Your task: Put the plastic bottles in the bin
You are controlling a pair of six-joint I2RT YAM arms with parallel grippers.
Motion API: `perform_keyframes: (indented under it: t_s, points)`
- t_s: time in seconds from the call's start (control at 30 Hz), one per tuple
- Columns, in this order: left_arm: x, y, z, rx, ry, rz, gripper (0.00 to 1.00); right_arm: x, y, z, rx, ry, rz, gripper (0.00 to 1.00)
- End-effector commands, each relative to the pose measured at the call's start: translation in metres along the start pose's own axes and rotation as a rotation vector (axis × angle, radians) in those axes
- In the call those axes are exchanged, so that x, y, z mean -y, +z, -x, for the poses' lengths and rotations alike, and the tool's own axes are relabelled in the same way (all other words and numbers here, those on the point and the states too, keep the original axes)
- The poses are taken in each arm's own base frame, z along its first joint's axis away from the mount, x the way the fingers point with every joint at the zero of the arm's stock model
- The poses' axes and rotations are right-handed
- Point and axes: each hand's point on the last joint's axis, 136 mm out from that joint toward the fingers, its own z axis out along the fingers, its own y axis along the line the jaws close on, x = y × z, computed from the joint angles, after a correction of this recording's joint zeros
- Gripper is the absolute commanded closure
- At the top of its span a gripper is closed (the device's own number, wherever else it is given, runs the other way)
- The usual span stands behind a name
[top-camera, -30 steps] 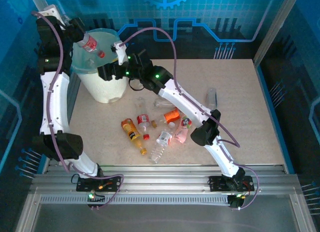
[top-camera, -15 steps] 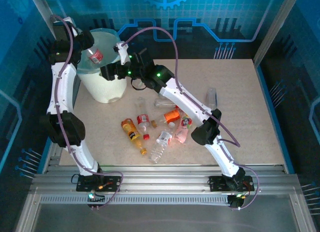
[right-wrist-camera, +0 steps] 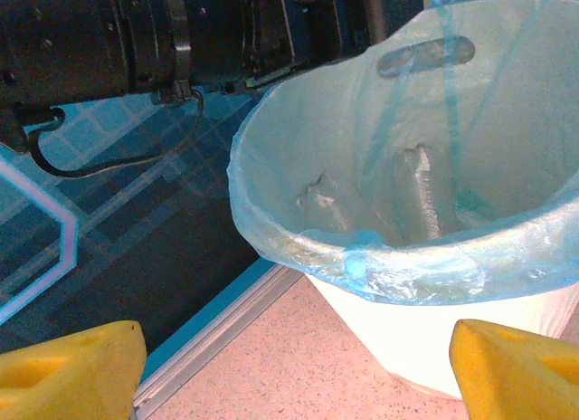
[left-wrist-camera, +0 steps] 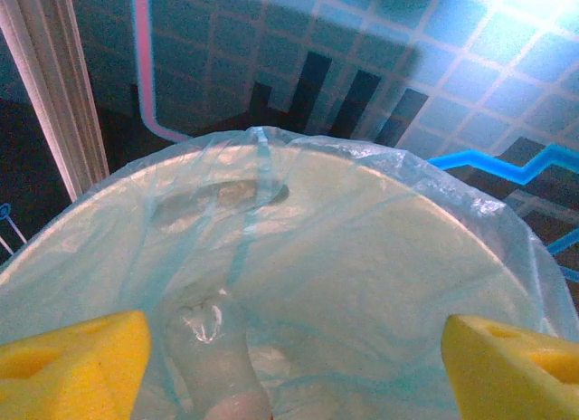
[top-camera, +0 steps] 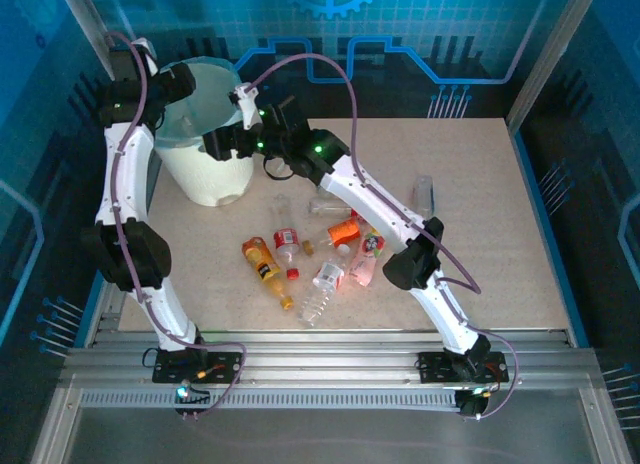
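The yellow fingers [left-wrist-camera: 72, 366] of the left gripper [left-wrist-camera: 291, 373] stood wide apart with nothing between them, held over the mouth of the bin [left-wrist-camera: 412, 171]. Directly below them, a clear bottle [left-wrist-camera: 213, 352] lay inside against the pale blue-green bag [left-wrist-camera: 362, 284] lining the bin. Seen from above, that gripper [top-camera: 176, 84] sat at the bin's far-left rim.

The right gripper [right-wrist-camera: 289, 375] also had its yellow fingers [right-wrist-camera: 68, 370] spread open and empty, high above the table [right-wrist-camera: 298, 366] and just beside the bin's white wall [right-wrist-camera: 407, 343]. From there, at least one clear bottle showed inside the bin, resting on the liner. In the overhead view this gripper [top-camera: 216, 144] was close against the bin's right side [top-camera: 205, 179].

The other bottles [top-camera: 310, 254] lay scattered in a loose cluster on the speckled table [top-camera: 480, 244], well apart from the bin: an orange one [top-camera: 266, 270], a red-labelled clear one [top-camera: 287, 241], a pink one [top-camera: 365, 261], and a clear one [top-camera: 424, 194] off to the right.
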Motion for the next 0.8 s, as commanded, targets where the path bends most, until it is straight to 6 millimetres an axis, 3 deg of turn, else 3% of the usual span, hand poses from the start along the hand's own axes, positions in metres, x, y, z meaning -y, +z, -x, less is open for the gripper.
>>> perform_keyframes:
  t_s: [0.0, 0.17, 0.4, 0.63, 0.77]
  points:
    - [0.009, -0.017, 0.019, 0.028, -0.023, -0.043, 0.16, -0.005, -0.030, 0.026, 0.040, 0.007, -0.008, 0.12]
    - [0.030, -0.045, 0.031, 0.058, -0.009, -0.093, 0.17, -0.007, -0.041, 0.027, 0.023, -0.007, -0.020, 0.11]
    - [0.095, -0.103, 0.032, 0.095, 0.096, -0.215, 0.17, 0.001, -0.081, 0.031, -0.038, 0.021, -0.048, 0.10]
    - [0.184, -0.146, -0.012, 0.073, 0.294, -0.382, 0.17, 0.036, -0.123, 0.004, -0.118, 0.030, -0.156, 0.08]
    - [0.226, -0.169, -0.051, 0.044, 0.351, -0.499, 0.17, 0.076, -0.156, -0.024, -0.128, 0.108, -0.240, 0.08]
